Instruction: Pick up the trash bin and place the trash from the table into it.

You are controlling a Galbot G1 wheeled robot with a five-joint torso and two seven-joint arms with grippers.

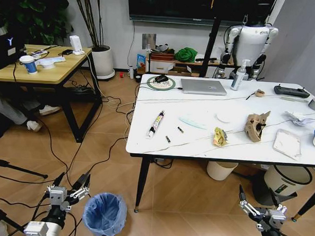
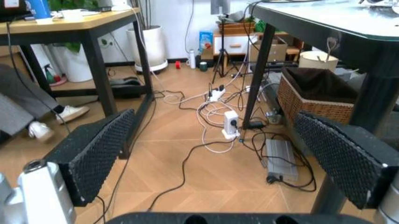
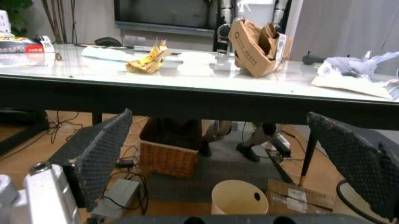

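Left gripper (image 1: 72, 185) wide apart, holding nothing, near table height. Trash bin (image 1: 105, 214) on the floor below it. Right gripper (image 1: 258, 203) apart too, in front of the table (image 1: 198, 141). Could squash the thin blue bag and tip the bin.

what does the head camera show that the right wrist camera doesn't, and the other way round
Head view only: the blue-lined trash bin on the floor below the left gripper, and the laptop on the table.

Right wrist view only: a wicker basket under the table.

Both: the right gripper, jaws open and in front of the table, the brown cardboard piece and the yellow wrapper.
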